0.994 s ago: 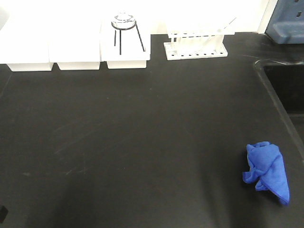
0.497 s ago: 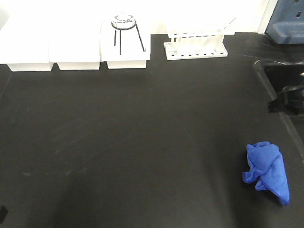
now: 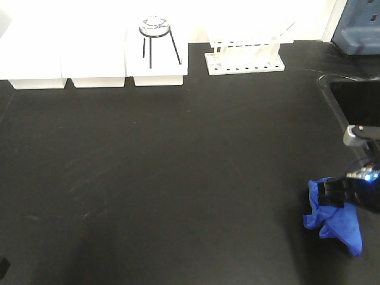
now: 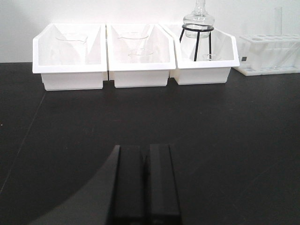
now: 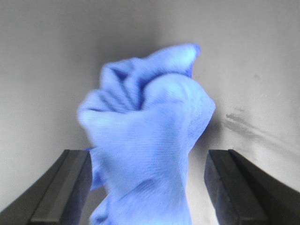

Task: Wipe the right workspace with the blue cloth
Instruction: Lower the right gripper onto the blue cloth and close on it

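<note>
The blue cloth (image 3: 343, 228) lies crumpled on a black benchtop (image 3: 178, 178) near its front right corner. My right gripper (image 3: 330, 193) has come in from the right edge and hangs over the cloth's upper left part. In the right wrist view the cloth (image 5: 150, 126) fills the gap between the fingers, and the right gripper (image 5: 147, 187) is open, one finger on each side of the cloth. My left gripper (image 4: 144, 157) is shut and empty, low over the bench. The right workspace is in view.
Three white bins (image 3: 95, 56) line the back edge, one holding a glass flask on a black stand (image 3: 155, 35). A white tube rack (image 3: 244, 56) stands beside them. A sunken basin (image 3: 356, 107) lies at the right edge.
The right arm entered from the right edge and moved down and forward until its open fingers straddle the blue cloth. The cloth has not moved.
</note>
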